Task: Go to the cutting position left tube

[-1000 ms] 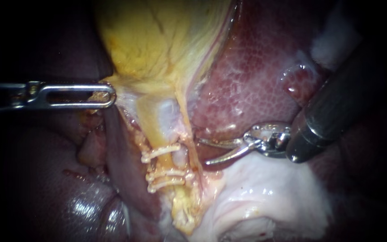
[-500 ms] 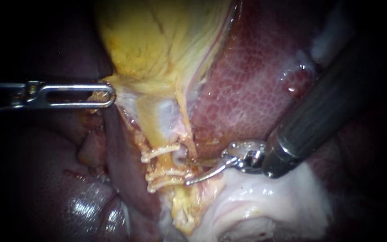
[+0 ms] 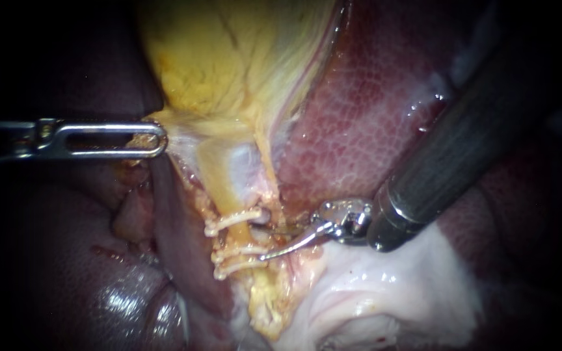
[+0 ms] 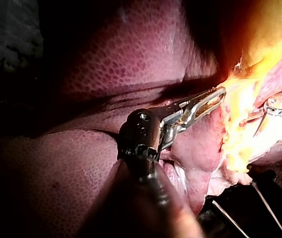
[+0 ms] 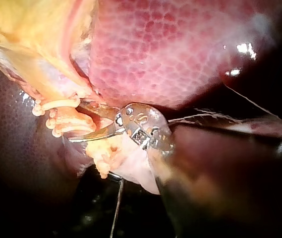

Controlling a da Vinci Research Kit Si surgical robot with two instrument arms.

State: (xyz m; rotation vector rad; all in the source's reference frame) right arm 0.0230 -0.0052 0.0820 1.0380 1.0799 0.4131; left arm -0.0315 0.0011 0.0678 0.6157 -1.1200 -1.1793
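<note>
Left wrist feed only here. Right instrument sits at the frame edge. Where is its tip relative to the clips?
Observer: Endoscope view: right instrument has its blades open beside the clipped tube, at the gap between the clips.
Operator: How many clips?
Observer: Three: an upper clip above the gap, two lower clips below it.
Operator: What's my left one holding?
Observer: Endoscope view: left instrument has its pincer shut on the gallbladder edge, apart from the upper clip.
</note>
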